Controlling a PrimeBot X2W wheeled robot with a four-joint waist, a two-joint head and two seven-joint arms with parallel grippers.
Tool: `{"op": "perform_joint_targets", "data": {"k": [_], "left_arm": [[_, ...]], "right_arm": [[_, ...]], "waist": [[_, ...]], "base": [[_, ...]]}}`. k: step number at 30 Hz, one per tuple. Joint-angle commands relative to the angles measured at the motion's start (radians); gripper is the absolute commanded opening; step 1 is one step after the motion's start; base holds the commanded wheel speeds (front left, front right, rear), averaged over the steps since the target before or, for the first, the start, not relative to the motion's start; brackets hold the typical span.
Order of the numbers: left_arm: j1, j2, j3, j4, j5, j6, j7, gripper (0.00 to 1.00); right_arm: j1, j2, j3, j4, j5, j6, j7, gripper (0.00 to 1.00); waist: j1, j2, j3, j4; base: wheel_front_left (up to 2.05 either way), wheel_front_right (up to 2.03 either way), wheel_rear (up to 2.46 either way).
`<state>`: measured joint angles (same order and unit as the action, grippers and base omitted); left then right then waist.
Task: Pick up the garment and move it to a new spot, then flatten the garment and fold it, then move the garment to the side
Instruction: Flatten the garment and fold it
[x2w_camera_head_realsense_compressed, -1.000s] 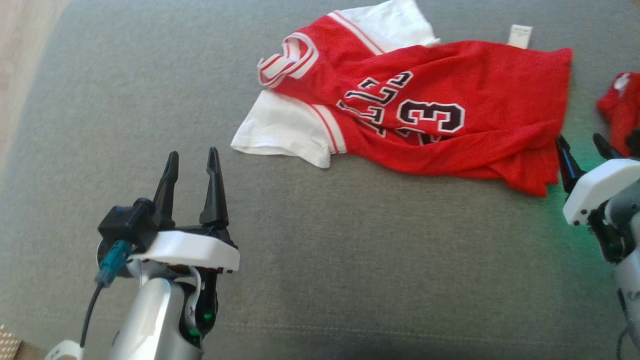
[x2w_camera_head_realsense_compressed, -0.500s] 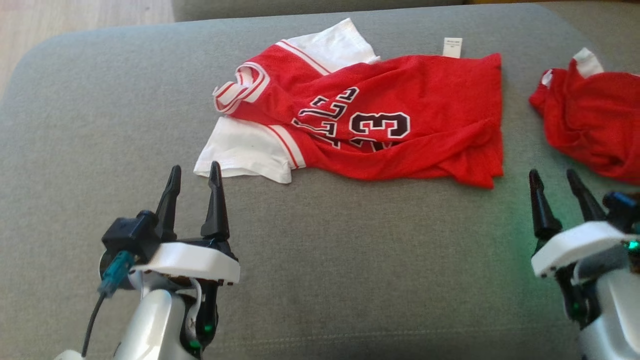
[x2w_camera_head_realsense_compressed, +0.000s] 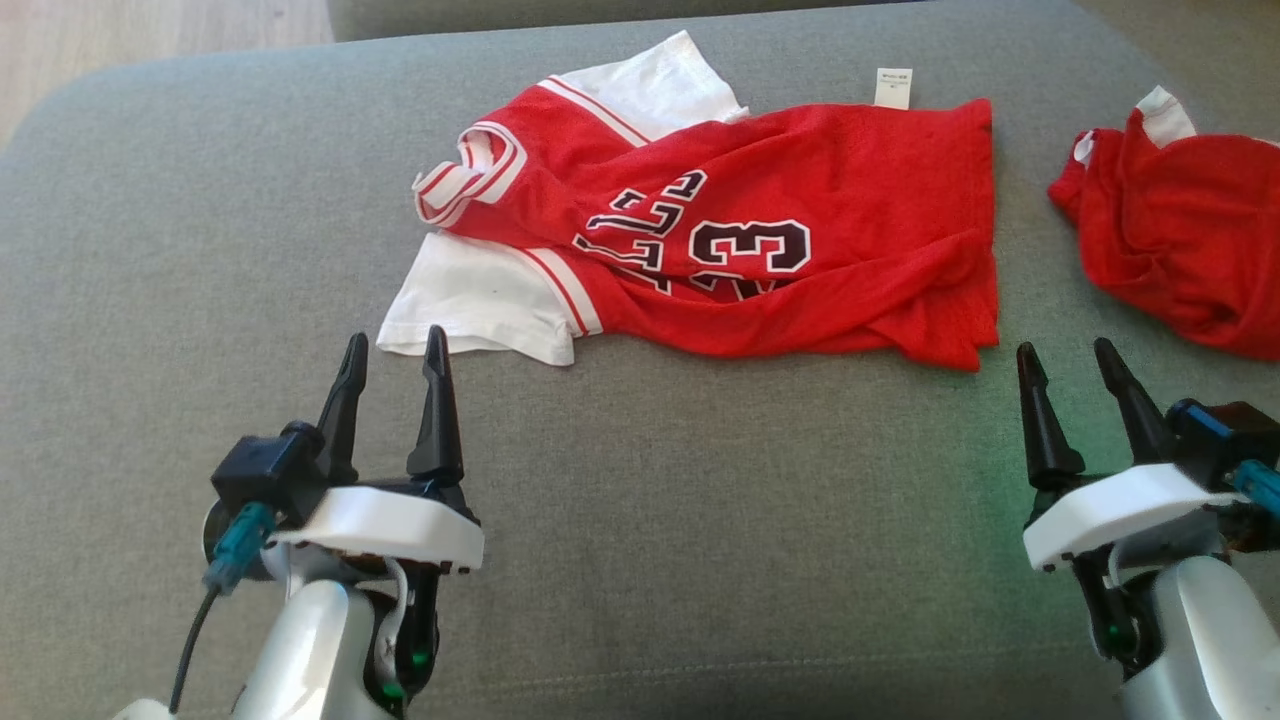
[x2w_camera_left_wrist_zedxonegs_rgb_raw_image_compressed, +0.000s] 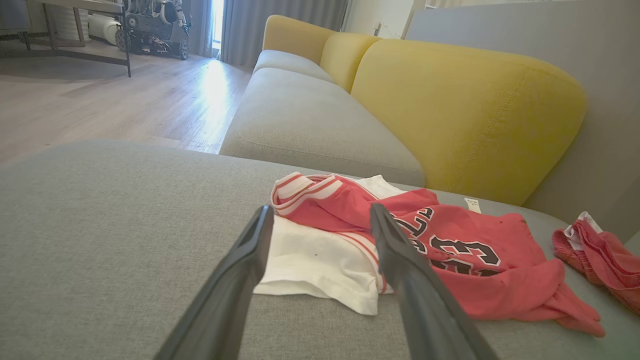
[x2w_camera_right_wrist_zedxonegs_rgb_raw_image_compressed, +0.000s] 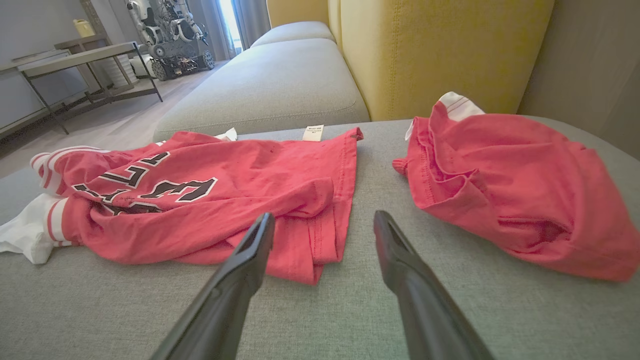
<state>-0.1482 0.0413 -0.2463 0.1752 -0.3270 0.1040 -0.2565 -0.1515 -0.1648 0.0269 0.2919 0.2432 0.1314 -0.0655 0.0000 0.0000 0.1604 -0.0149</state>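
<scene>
My left pincer (x2w_camera_head_realsense_compressed: 394, 337) and right pincer (x2w_camera_head_realsense_compressed: 1063, 346) are both spread open, empty. Jersey (x2w_camera_head_realsense_compressed: 720, 230) lies rumpled on the grey cushion (x2w_camera_head_realsense_compressed: 700, 500) ahead; risk is my right one snagging that other red garment (x2w_camera_head_realsense_compressed: 1180, 240) nearby.

A grey fabric cushion (x2w_camera_head_realsense_compressed: 700, 520), seemingly a sofa seat, carries two garments. A rumpled red jersey (x2w_camera_head_realsense_compressed: 850, 180) with white sleeves and the number 23 lies across its far middle, a white tag (x2w_camera_head_realsense_compressed: 893, 87) at its far edge. A crumpled second red garment (x2w_camera_head_realsense_compressed: 1190, 240) lies apart to the right
</scene>
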Motion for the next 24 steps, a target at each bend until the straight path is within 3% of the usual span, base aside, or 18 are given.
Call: {"op": "perform_joint_targets", "data": {"k": [1, 8, 17, 24], "left_arm": [[-0.032, 0.009, 0.029, -0.025, 0.010, -0.005, -0.005, 1.00], [-0.044, 0.009, 0.012, -0.023, 0.011, -0.007, -0.005, 1.00], [-0.060, 0.009, 0.004, -0.017, 0.016, -0.007, -0.005, 1.00], [-0.066, 0.009, -0.002, -0.019, 0.017, -0.006, -0.005, 1.00]], "right_arm": [[-0.012, 0.003, 0.023, -0.039, -0.003, -0.001, 0.001, 1.00], [-0.056, 0.006, 0.065, 0.015, 0.075, -0.001, 0.052, 1.00], [-0.169, -0.043, 0.120, 0.136, 0.225, -0.001, 0.112, 1.00], [-0.233, -0.090, 0.157, 0.225, 0.240, -0.001, 0.113, 1.00]], "waist": [[0.0000, 0.0000, 0.004, -0.005], [0.0000, 0.0000, 0.027, 0.001], [0.0000, 0.0000, 0.067, 0.054], [0.0000, 0.0000, 0.086, 0.079]], "base": [[0.00, 0.00, 0.00], [0.00, 0.00, 0.00], [0.00, 0.00, 0.00], [0.00, 0.00, 0.00]]}}
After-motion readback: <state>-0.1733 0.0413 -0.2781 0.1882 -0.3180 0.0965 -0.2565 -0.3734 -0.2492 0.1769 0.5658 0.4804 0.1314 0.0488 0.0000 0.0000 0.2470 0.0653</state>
